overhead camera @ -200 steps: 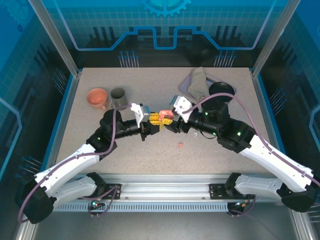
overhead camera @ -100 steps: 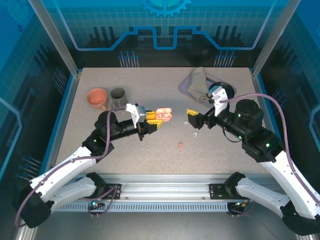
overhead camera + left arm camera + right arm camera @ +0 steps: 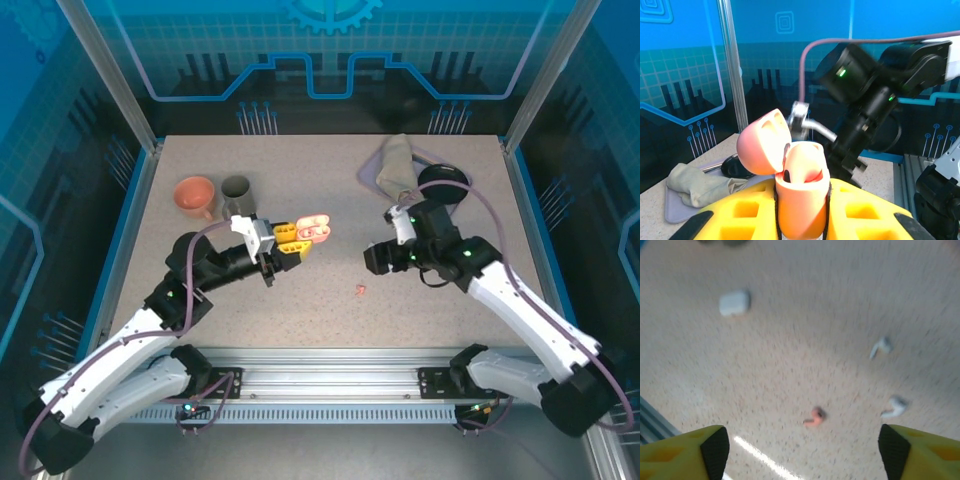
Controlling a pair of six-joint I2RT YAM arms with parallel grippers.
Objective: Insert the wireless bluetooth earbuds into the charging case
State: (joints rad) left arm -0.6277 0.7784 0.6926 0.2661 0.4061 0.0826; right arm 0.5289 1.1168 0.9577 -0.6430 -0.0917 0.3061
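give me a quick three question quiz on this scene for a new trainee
1. True or false: the pink charging case held by the left gripper has its lid open.
2. How many white earbuds lie on the table in the right wrist view?
3. Which thing lies on the table between the fingers of the right gripper in its wrist view? A: orange mug. B: pink earbud. C: cloth.

Key: 1 true; 2 two; 3 B.
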